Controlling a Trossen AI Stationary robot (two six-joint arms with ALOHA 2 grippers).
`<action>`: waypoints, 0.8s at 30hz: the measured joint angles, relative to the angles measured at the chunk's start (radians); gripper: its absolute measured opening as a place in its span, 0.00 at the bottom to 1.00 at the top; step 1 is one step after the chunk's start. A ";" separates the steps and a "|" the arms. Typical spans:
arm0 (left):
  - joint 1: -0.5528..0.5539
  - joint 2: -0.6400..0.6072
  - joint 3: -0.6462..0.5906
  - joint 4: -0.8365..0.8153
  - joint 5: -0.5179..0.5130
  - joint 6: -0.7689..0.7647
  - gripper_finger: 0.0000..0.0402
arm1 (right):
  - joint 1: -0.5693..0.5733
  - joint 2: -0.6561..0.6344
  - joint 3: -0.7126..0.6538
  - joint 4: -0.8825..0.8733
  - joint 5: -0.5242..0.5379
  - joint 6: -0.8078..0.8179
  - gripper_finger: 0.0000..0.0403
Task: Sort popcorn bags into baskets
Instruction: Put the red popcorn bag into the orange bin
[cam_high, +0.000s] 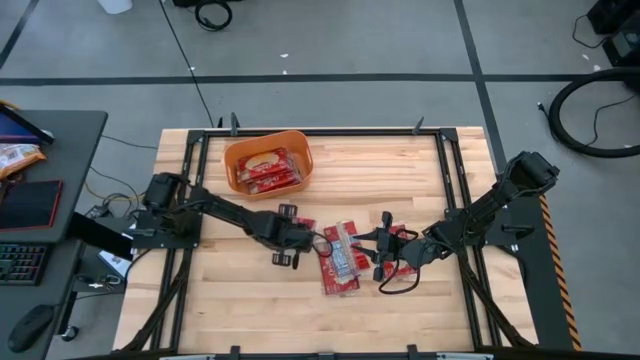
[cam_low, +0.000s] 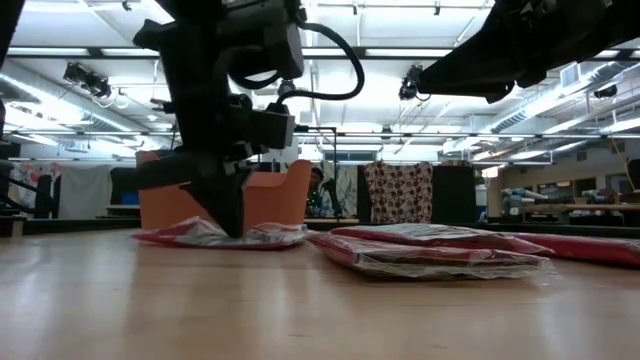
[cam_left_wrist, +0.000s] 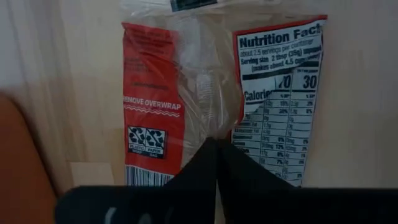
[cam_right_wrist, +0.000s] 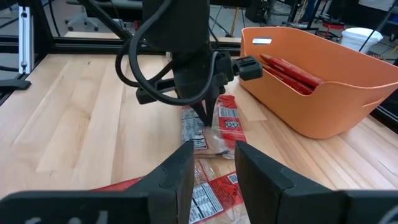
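My left gripper is shut, pointing down on one popcorn bag. That bag lies flat on the wood, printed back up, just near-side of the orange tub. The tub holds a few red bags. Several more bags lie overlapping in a pile at mid-table. My right gripper is open and stands high over the right end of that pile, facing the left gripper; it does not touch the pile. My left gripper pinches the clear overwrap along the bag's middle seam between its two shut fingertips. The fingers come from above, pointing down. The bag still lies flat on the table under them.
Black frame rails run around the tabletop. A loose cable loops beside the right gripper. Bare wood stretches toward the near edge. A desk with a keyboard stands off the table's left side.
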 joint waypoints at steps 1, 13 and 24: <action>0.000 0.002 0.011 -0.015 0.005 0.000 0.02 | 0.000 0.000 0.000 0.000 0.000 0.000 0.30; 0.002 0.003 0.283 -0.326 0.010 0.025 0.01 | 0.000 0.000 0.000 0.000 0.000 0.000 0.30; 0.005 -0.023 0.486 -0.611 -0.102 0.025 0.00 | 0.000 0.000 0.000 -0.001 0.000 0.000 0.30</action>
